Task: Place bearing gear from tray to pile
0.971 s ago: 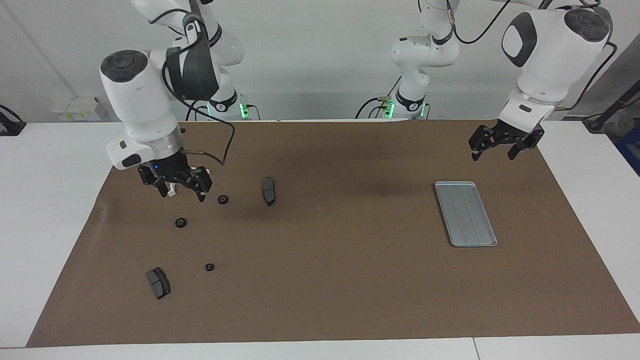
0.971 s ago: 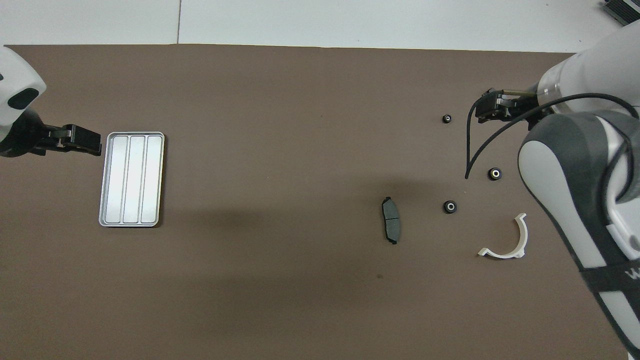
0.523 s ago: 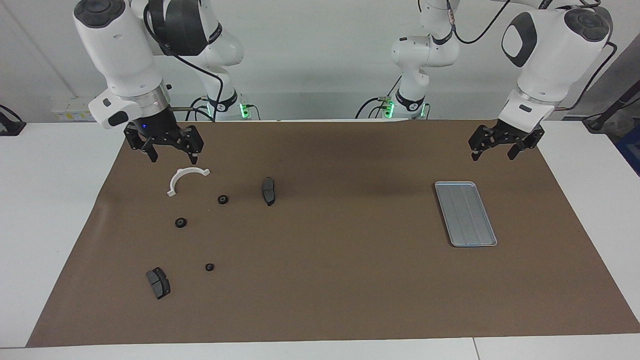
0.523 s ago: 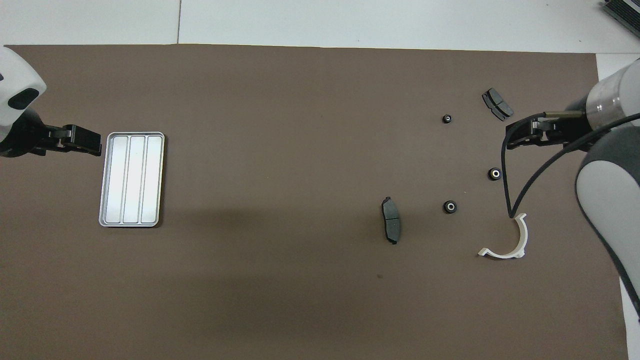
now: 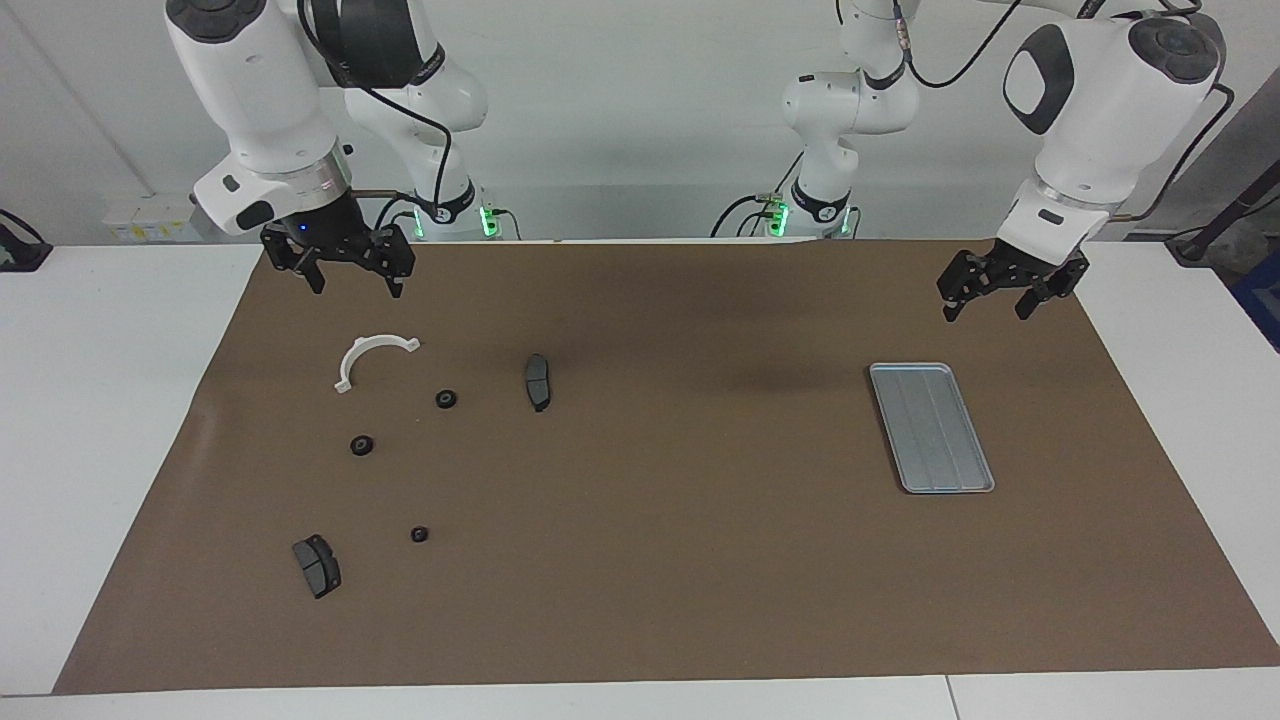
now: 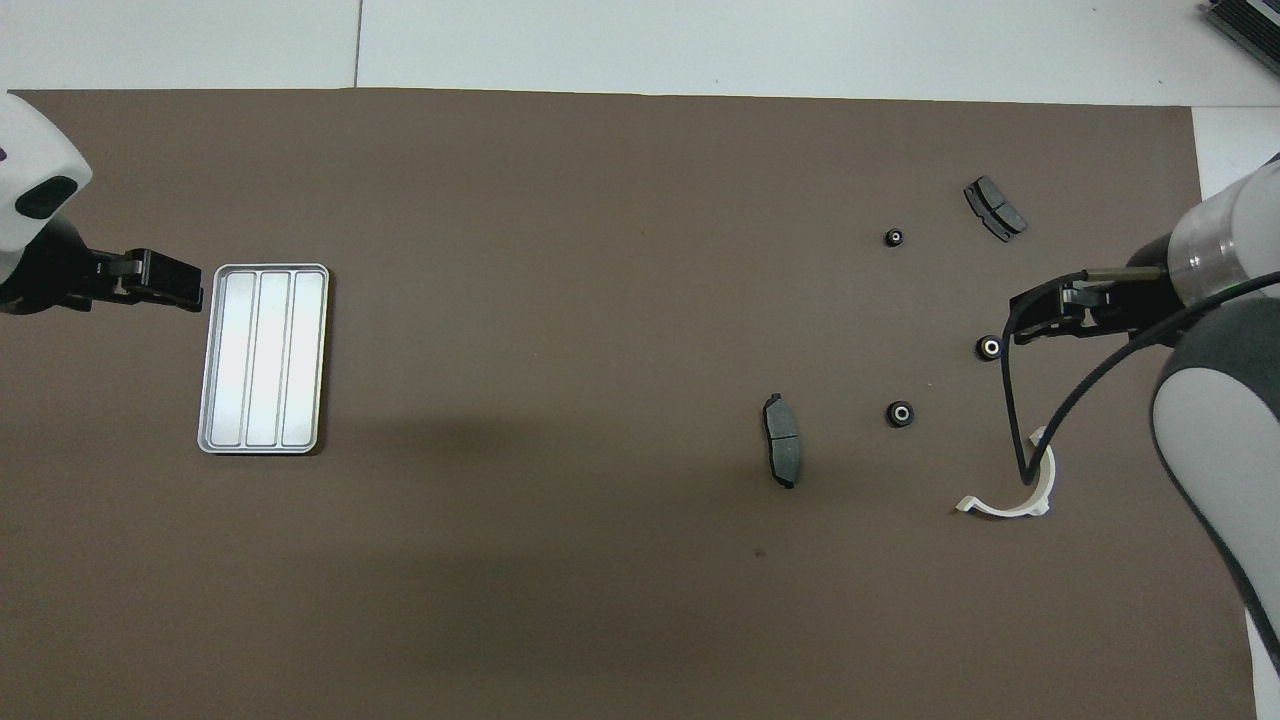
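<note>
- Tabletop (image 5: 60, 420): white; you had it covered across most of its width by a brown mat (image 5: 680, 560). A plain white wall stood at the robots' end.
- Tray (image 5: 931, 427): silver-grey, ridged lengthwise, flat on the mat toward the left arm's end of the tabletop. You could see nothing lying in it.
- Bearing gears, three: small dark rings with pale centres, all on the mat toward the right arm's end. One (image 5: 446, 399) lay just beside the bracket, one (image 5: 362, 445) a little farther from the robots, and the smallest-looking (image 5: 419, 534) farther still, near a brake pad.
- White half-ring bracket (image 5: 372, 356): on the mat, nearest the robots of the scattered parts.
- Brake pads, two: one (image 5: 537, 381) beside the gears toward the middle of the tabletop; the other (image 5: 316, 565) farthest from the robots.
- Right gripper (image 5: 346, 268): raised over the mat near the gears. Its jaws stood spread and held nothing.
- Left gripper (image 5: 985, 296): raised over the mat close by the tray. Its jaws stood spread and held nothing; this arm waited.
- Your gears lay among the scattered parts, none between either pair of jaws.
</note>
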`<state>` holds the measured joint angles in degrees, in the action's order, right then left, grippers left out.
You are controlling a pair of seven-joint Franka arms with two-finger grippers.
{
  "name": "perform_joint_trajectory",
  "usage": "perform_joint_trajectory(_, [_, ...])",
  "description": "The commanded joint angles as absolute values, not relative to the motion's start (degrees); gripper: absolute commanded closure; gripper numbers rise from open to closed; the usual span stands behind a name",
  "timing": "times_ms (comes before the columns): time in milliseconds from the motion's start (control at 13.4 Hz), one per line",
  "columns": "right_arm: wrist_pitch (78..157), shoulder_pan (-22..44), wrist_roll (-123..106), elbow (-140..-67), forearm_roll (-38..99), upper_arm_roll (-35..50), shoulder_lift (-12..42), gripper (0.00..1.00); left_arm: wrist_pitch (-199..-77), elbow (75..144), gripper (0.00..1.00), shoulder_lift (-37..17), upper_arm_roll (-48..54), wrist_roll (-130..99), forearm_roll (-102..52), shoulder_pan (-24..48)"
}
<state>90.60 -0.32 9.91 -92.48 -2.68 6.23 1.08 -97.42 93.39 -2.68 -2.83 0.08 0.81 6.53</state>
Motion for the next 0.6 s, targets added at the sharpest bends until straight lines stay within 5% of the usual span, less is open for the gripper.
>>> perform_joint_trajectory(0, [91.8,-0.8,8.3,-96.3,-2.1,6.4,-1.7,0.00,-98.1,95.4,0.00,-0.9,-2.9,0.3,1.6,6.5])
perform_joint_trajectory(523, [92.9,-0.8,8.9,-97.0,-2.0,6.4,-1.8,0.00,-98.1,95.4,0.00,-0.9,-2.9,0.3,1.5,6.5])
